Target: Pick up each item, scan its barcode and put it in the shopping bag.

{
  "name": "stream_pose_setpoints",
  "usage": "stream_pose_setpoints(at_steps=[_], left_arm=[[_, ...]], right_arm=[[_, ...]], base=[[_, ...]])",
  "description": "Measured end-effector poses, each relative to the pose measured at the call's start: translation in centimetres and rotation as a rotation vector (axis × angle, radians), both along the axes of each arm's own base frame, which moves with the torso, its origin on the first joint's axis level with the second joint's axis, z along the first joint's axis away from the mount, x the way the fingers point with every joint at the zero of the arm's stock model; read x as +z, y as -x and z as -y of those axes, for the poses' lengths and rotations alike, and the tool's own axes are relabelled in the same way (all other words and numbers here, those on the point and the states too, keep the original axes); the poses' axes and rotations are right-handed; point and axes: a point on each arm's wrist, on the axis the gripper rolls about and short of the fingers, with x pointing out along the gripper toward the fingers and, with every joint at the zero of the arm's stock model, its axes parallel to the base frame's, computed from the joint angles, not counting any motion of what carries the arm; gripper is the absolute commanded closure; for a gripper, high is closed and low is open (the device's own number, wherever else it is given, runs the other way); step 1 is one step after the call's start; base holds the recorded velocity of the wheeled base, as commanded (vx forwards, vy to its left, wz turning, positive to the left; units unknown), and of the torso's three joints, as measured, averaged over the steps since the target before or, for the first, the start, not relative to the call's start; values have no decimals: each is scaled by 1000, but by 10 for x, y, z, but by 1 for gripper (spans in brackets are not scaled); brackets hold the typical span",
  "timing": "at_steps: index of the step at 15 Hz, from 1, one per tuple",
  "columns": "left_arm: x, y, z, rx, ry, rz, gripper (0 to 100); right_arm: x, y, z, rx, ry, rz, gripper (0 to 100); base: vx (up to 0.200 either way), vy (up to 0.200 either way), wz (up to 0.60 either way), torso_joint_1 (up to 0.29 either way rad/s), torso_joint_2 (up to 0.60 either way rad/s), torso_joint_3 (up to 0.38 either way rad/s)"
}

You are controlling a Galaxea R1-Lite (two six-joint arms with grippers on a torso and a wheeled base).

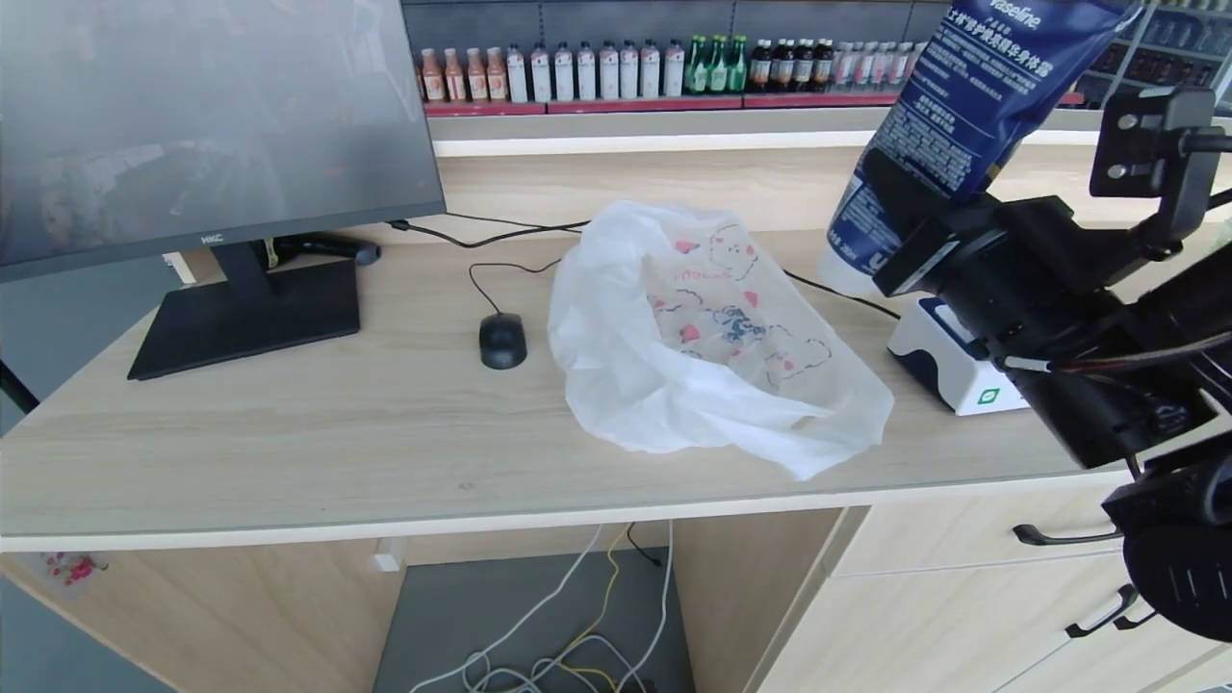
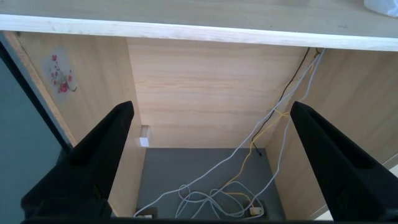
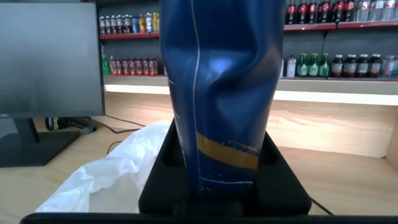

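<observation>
The blue lotion tube [image 1: 962, 106] is pinched in the jaws of the right gripper [image 1: 914, 241] above the white scanner [image 1: 948, 371], just beside the shopping bag [image 1: 712, 337] on the tabletop [image 1: 289, 433]. Its long axis is tilted, with the cap end down and the crimped end up. The left gripper [image 2: 211, 155] is held above tabletop height, in front of the table's edge, jaws spread wide.

Dark blue tube [image 3: 217, 93] with a gold band; white shopping bag [image 1: 635, 385] printed with, apparently, red-and-blue cartoon bears.
</observation>
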Motion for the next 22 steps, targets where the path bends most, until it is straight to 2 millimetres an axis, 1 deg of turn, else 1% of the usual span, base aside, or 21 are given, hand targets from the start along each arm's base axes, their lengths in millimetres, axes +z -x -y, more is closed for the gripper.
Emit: stream_pose_setpoints(at_steps=[2,5,8,12,16,18,22], left_arm=[[0,0,0,2,0,0,0],[0,0,0,1,0,0,0],[0,0,0,1,0,0,0],[0,0,0,0,0,0,0],[0,0,0,1,0,0,0],[0,0,0,1,0,0,0],[0,0,0,1,0,0,0]], right_arm=[[4,-13,-10,26,0,-4,100],[10,-30,-23,63,18,-77,100],[12,-40,-31,120,52,-102,100],[1,-51,-40,169,19,-147,100],[-13,-62,-47,225,51,-170,100],[-17,-72,-55,241,57,-169,100],[-27,-99,-70,251,39,-157,100]], base=[[0,0,0,0,0,0],[0,0,0,0,0,0],[0,0,0,0,0,0],[0,0,0,0,0,0],[0,0,0,0,0,0],[0,0,0,0,0,0],[0,0,0,0,0,0]])
